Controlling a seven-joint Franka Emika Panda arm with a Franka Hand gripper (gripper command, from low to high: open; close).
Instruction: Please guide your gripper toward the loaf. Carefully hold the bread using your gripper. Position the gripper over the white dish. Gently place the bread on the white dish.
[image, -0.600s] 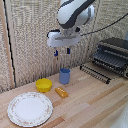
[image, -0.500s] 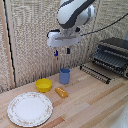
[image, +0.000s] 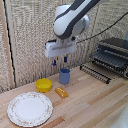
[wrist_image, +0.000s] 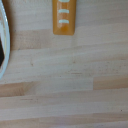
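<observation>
Arm: bulky rounded white housing with grey joint sections and a dark band at the upper link. A black cable runs from the arm toward the exterior view's right. Gripper (image: 59, 62): white boxy block carrying two short blue-tipped fingers (image: 53, 63). No markings or screws legible.

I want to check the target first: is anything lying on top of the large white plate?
Nothing lies on the large round white plate; its whole speckled-rim face shows bare. The small orange-brown bread piece rests apart on the wooden table.
</observation>
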